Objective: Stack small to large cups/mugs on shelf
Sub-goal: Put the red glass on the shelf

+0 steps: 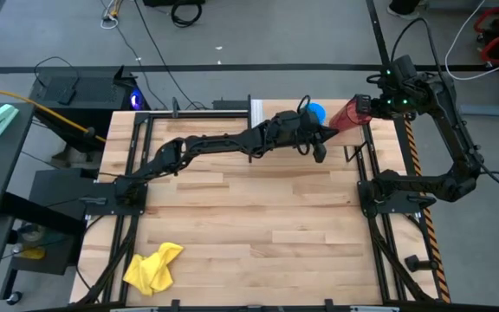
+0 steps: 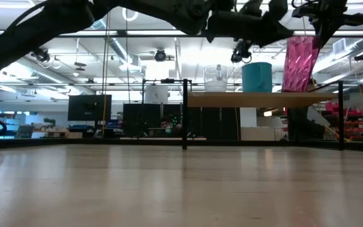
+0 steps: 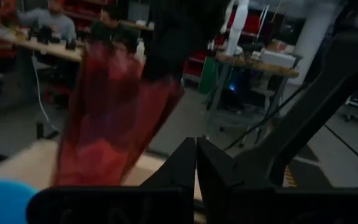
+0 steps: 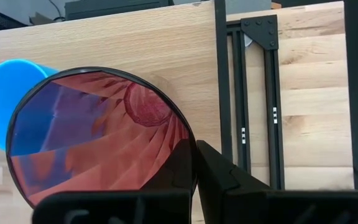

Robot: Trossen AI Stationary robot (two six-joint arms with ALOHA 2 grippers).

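The wooden shelf (image 2: 251,99) stands at the table's far side. On it stand a small clear cup (image 2: 216,79) and a blue mug (image 2: 257,77), side by side on their bases. My right gripper (image 1: 369,106) is shut on the dark red tumbler (image 2: 300,63), which is just right of the mug. My left gripper (image 3: 196,155) is shut and empty. It hovers above the shelf beside the mug (image 1: 316,111) and points toward the tumbler (image 3: 114,118). My right gripper holds the tumbler by its rim (image 4: 190,149), on the side away from the mug. One finger (image 4: 179,171) is inside the mouth and one is outside. The fingers come from above. The tumbler hangs nearly upright, slightly tilted. I cannot tell whether its base (image 2: 298,90) touches the shelf board.
Thin black uprights (image 2: 184,113) carry the shelf, and black frame rails (image 4: 257,93) run beside it on the tabletop. A yellow cloth (image 1: 152,267) lies near the table's front left. The room behind holds desks and people.
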